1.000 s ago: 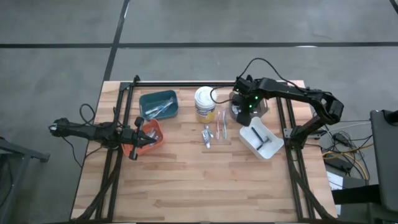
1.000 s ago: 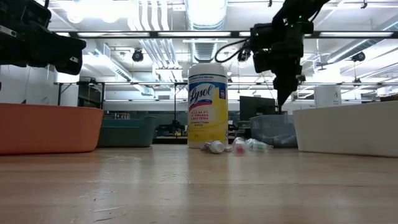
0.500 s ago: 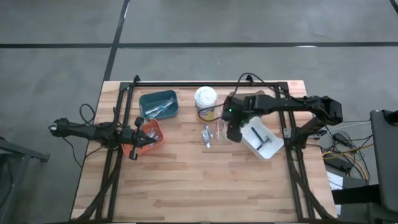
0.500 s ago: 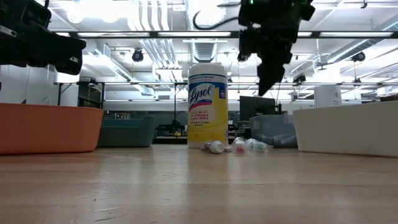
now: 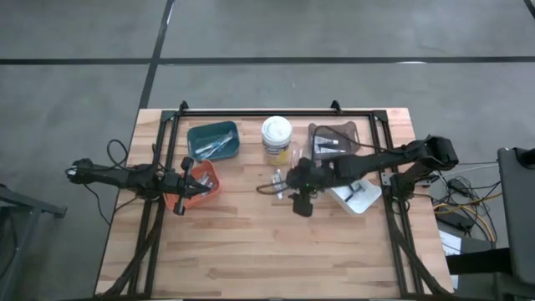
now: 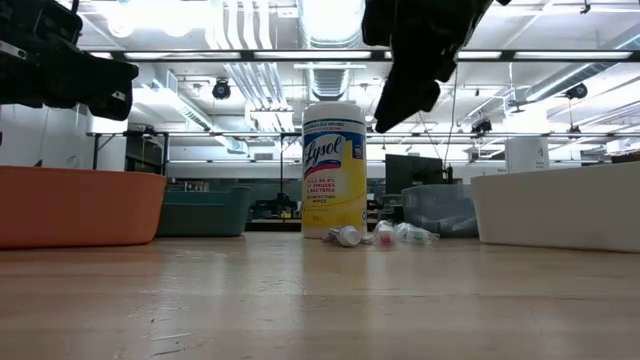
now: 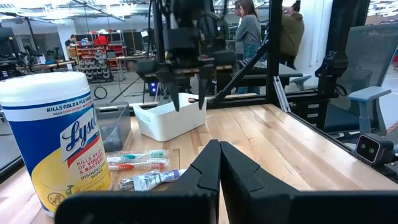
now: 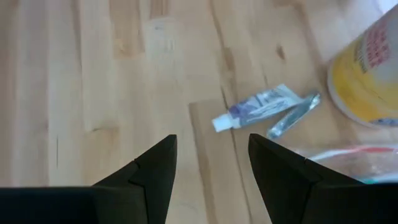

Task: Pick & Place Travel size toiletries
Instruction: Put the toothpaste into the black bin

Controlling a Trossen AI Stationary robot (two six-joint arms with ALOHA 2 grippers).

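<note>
The right gripper [image 5: 294,199] has swung left from the bins, its fingers apart and empty, above the small tube [image 8: 254,107]; left gripper [image 7: 219,163] is closed.

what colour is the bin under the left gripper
Orange bin, clearest in the high view; the shut left gripper sits over it.

Even, bright indoor light falls from above, leaving only faint, soft shadows on the wooden worktop [image 5: 251,251] in the high view. In the low view, ceiling light fixtures [image 6: 330,15] across the top of the frame blaze into white glare, the arms show as dark silhouettes against it, and the nearest worktop at the bottom is blurred. The right wrist view is soft, with its own right gripper [image 8: 211,163] out of focus at the bottom.
</note>
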